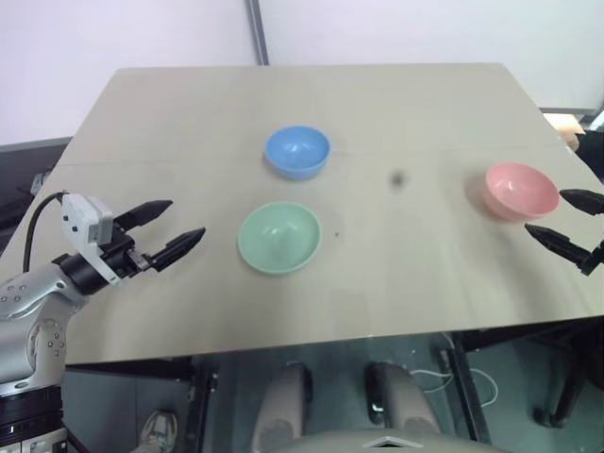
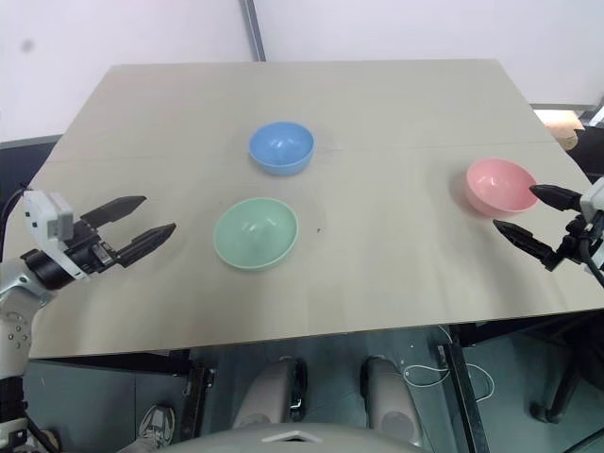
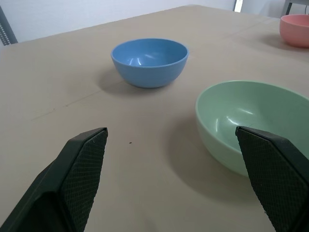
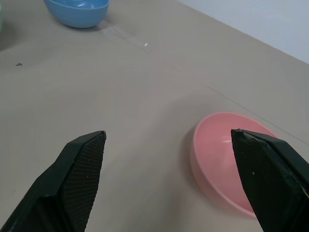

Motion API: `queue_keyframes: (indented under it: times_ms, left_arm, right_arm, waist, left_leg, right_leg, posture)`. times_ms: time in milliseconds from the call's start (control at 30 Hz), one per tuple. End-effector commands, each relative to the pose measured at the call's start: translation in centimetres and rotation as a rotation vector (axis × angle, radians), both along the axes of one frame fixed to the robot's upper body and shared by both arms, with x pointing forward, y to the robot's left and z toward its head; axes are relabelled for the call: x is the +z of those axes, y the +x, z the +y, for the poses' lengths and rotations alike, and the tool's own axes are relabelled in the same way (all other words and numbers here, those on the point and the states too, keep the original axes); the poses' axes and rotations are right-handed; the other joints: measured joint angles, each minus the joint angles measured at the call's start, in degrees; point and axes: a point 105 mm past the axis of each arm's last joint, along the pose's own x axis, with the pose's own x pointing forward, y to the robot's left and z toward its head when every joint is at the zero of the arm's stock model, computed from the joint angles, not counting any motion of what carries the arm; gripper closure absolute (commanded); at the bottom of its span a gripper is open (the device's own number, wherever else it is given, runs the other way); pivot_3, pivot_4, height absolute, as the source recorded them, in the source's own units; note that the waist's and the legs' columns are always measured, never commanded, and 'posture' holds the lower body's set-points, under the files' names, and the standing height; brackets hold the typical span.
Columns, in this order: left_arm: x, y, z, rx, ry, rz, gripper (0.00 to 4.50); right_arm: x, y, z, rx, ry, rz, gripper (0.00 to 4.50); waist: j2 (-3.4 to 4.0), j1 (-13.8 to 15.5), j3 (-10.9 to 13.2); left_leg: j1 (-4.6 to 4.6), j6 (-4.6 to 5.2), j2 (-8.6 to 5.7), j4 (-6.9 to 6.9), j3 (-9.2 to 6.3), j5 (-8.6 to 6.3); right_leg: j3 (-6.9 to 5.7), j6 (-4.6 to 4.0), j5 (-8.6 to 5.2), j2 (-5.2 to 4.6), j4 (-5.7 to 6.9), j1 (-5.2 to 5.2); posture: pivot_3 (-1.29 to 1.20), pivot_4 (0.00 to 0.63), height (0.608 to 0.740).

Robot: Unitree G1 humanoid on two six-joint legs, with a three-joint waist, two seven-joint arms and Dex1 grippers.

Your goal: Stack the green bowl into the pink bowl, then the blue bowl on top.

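Left eye view shows the three bowls standing apart and upright on the pale worktop (image 1: 425,283), none nested yet, so the task looks to be at its very start: the step in hand is the reach for the green bowl (image 1: 279,237). That bowl sits near the middle of the worktop toward the near edge, with the blue bowl (image 1: 297,151) just behind it and the pink bowl (image 1: 520,190) well apart on the robot's right side. The left pincer (image 1: 173,227) hovers beside the green bowl on its left, not touching it, its two black fingers spread wide and holding nothing; in the left wrist view the green bowl's rim lies just ahead of one finger. The right pincer (image 1: 564,220) hangs just beside the pink bowl, also spread wide and empty, with one finger close to the rim, though contact cannot be told. The next move, as I judge it, calls for the left pincer to close on the green bowl's near rim, one finger inside and one outside, then lift and carry it across to the pink bowl. The smooth thin rim may slip if pinched shallowly. No brand, label or writing can be read on the bowls or worktop.
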Motion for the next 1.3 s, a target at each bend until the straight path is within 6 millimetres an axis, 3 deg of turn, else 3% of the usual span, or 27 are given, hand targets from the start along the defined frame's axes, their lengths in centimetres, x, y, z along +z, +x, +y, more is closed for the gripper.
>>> queue_keyframes:
  times_ms: [33,733,933,1133,1233,1300]
  left_arm:
    - [1.6,0.0,-0.7,-0.035,0.019,-0.050,0.02]
    - [1.6,0.2,-2.4,-0.105,0.034,-0.027,0.02]
    - [1.2,-0.5,-4.2,-0.185,0.070,0.012,0.02]
    - [0.3,-1.3,-6.6,-0.299,0.334,0.014,0.02]
    - [-1.6,-2.0,-5.7,-0.365,0.638,0.091,0.02]
    - [-1.3,-1.6,-5.8,-0.391,0.712,0.084,0.02]
  right_arm:
    - [1.6,0.0,0.5,0.014,-0.020,-0.049,0.00]
    - [1.7,1.2,3.3,0.094,-0.005,-0.057,0.00]
    - [1.9,1.5,5.5,0.177,0.005,-0.067,0.00]
    - [0.7,0.8,9.2,0.318,0.006,-0.018,0.00]
    - [0.0,0.3,10.6,0.370,-0.035,0.007,0.00]
    - [-0.3,-0.1,11.0,0.393,-0.052,0.020,0.00]
  waist:
    - [0.00,0.0,0.0]
    - [0.00,0.0,0.0]
    - [0.01,-0.1,0.0]
    - [0.00,0.0,0.0]
    - [0.05,0.0,0.0]
    - [0.05,0.0,0.0]
  left_leg:
    - [0.00,0.00,0.00,0.00,0.00,0.00]
    - [-0.01,0.01,-0.04,-0.01,0.06,0.00]
    - [0.00,0.01,-0.02,-0.02,0.07,-0.01]
    - [-0.02,0.01,-0.03,-0.02,0.08,-0.01]
    - [-0.03,0.01,-0.03,-0.06,0.13,-0.01]
    - [-0.03,0.01,-0.03,-0.09,0.17,-0.01]
  right_leg:
    - [0.00,0.00,0.00,0.00,0.00,0.00]
    - [0.04,0.00,0.00,0.01,0.00,-0.02]
    - [0.07,0.00,0.00,0.02,0.00,-0.04]
    - [0.08,0.00,0.00,0.01,0.00,-0.04]
    - [0.12,-0.01,0.01,0.00,-0.01,-0.11]
    - [0.15,-0.02,0.01,0.00,-0.01,-0.15]
  posture:
    - [0.00,0.150,0.740]
    - [0.00,0.150,0.740]
    - [0.00,0.150,0.740]
    - [0.00,0.150,0.740]
    - [0.00,0.150,0.740]
    - [0.00,0.150,0.740]
